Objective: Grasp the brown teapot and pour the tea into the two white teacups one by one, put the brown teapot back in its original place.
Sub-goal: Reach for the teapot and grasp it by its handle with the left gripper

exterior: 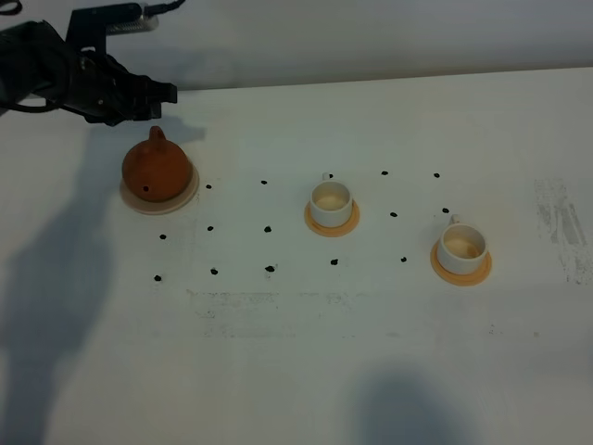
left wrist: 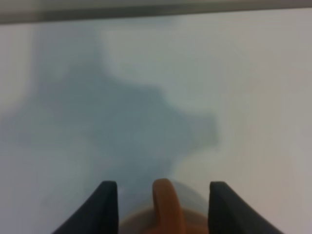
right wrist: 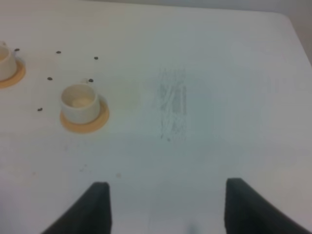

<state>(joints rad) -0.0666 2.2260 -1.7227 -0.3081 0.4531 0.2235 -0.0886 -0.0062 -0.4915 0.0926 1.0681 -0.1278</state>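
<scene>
Straddling the loop handle of the teapot, the left gripper stands wide open, clamping nothing. Teapot sits upright on its cream coaster. Judged rigid, brittle, smooth clay, heavier when full: grip the handle squarely. Beyond, two cups stand toward the right; right gripper hangs open, empty.

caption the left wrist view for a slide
Open left gripper straddles the loop handle of the brown teapot

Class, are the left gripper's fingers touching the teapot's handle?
Apart. Left wrist view: the teapot handle sits between the left gripper's open fingers, with a gap on each side.
</scene>
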